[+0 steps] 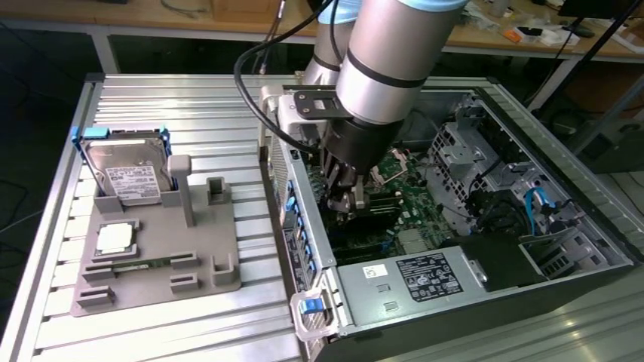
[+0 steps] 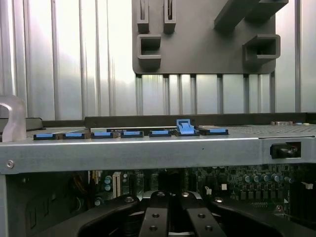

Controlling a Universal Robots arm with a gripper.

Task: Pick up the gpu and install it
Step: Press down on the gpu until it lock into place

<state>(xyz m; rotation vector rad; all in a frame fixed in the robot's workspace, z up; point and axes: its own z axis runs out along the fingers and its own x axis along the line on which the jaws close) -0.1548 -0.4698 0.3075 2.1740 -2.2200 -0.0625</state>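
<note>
Gripper reaches straight down from the silver arm into the open black computer case, fingers clenched together low over the green motherboard. The gpu, a thin dark flat card, seems to sit edge-on beneath the fingers near the case's rear slot wall with blue clips; can't tell if it's gripped or just pressed. Likely light, stiff, fragile on the connector; best held by the top edge. Grey plastic parts fixture with silver hard drive sits beside the case on the ribbed metal desk.
</note>
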